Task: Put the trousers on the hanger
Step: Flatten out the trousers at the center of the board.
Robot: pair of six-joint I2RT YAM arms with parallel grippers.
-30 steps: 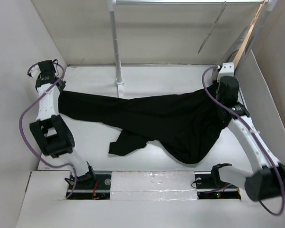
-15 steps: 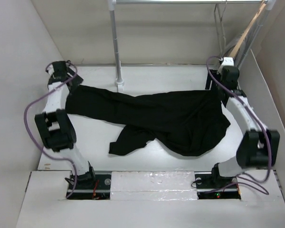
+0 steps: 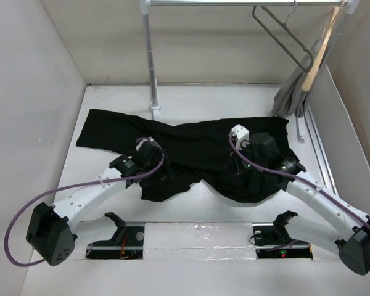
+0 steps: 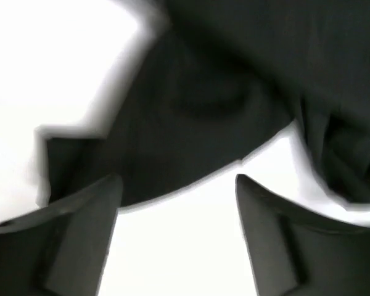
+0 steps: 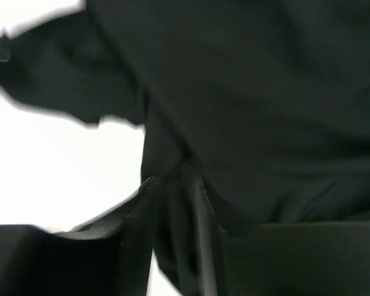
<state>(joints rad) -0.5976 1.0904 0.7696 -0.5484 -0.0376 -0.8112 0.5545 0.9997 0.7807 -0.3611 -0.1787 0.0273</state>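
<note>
left gripper point(image 4: 177, 182) parted, trousers point(image 4: 203, 105) hem just ahead

- The top view looks down from above and behind both arm bases, facing the far wall, over the whole surface point(image 3: 191, 98) and the trousers point(image 3: 197, 145).
- The left wrist view sits close above the trousers' edge, with the left tool point(image 4: 177, 182) at its bottom.
- The right wrist view, behind the right tool point(image 5: 172, 180), is a little farther off and black cloth nearly fills it.
- All three views share the trousers.
</note>
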